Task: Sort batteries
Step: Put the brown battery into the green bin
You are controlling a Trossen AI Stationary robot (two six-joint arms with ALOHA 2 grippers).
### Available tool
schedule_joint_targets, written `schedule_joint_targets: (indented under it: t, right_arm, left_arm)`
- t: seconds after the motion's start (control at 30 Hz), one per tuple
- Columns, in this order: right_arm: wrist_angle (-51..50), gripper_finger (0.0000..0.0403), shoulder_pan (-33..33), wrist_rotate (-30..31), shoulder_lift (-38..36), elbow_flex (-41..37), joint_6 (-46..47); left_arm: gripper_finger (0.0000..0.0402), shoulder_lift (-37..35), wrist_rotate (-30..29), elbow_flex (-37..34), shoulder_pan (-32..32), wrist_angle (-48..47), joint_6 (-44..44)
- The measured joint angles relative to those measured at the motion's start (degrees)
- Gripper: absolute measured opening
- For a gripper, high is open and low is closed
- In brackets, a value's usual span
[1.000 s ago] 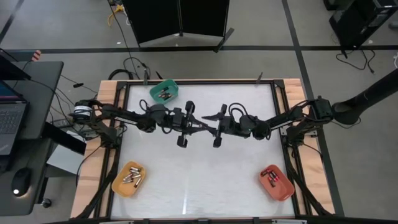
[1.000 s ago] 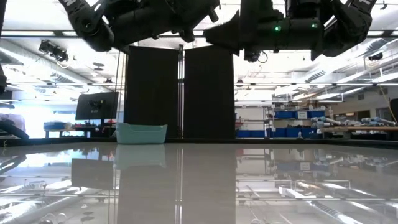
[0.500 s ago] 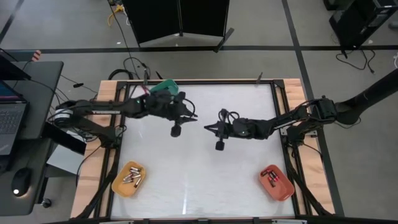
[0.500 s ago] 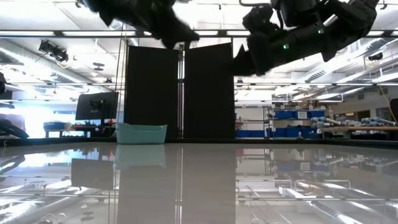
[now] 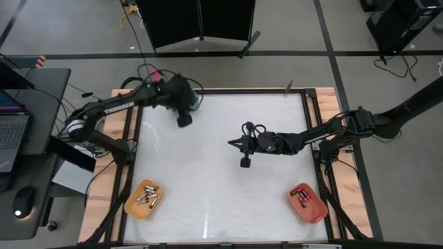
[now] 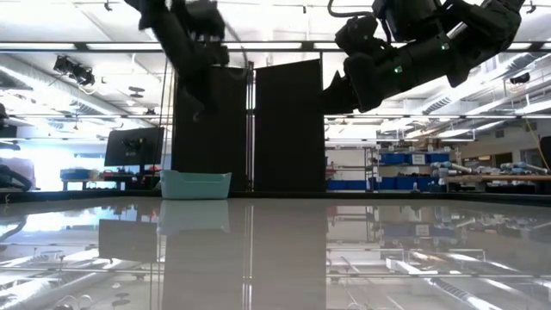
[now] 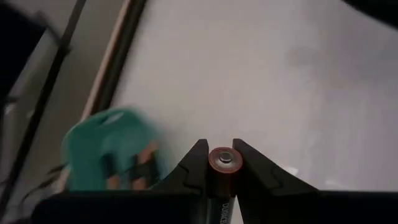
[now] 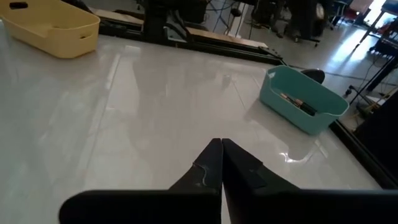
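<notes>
White and glossy, the table [image 5: 221, 200] lies under both our arms. Our left gripper [image 7: 216, 160] hangs over the far left corner, just beside the green bin [image 7: 106, 149], fingers [image 7: 194, 165] pinching a battery [image 7: 222, 163] whose copper-ringed end sits flush between the tips. More batteries [image 5: 147, 199] lie in the orange bin [image 5: 133, 205] and others in the red bin [image 5: 313, 211]. Our right gripper [image 8: 221, 149] hovers mid-table, fingers pressed together, empty.

Left tool [image 7: 216, 163] clamped — right tool [image 8: 221, 148] closed, raised.
</notes>
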Motion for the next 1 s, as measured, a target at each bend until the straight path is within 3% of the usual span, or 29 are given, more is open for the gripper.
schedule_joint_targets:
  t: [0.2, 0.43, 0.73, 1.0]
  right_arm:
    - [0.0, 0.0008, 0.0, 0.0, 0.0, 0.0, -0.3]
    - [0.0, 0.0010, 0.0, 0.5, 0.0, 0.0, -0.4]
    - [0.1, 0.0010, 0.0, 1.0, 0.0, -1.7, 0.4]
    - [0.4, 0.0010, 0.0, 1.6, 0.1, -2.4, 1.1]
  left_arm:
    - [0.0054, 7.6, -2.5, -0.1, 9.1, 1.8, 5.9]
    - [0.0054, 18.2, -2.7, 2.8, 15.0, 1.9, 11.5]
    - [0.0054, 28.4, -0.4, 7.3, 17.9, 1.9, 12.8]
    - [0.0054, 31.1, 1.4, 8.3, 18.0, 2.9, 12.8]
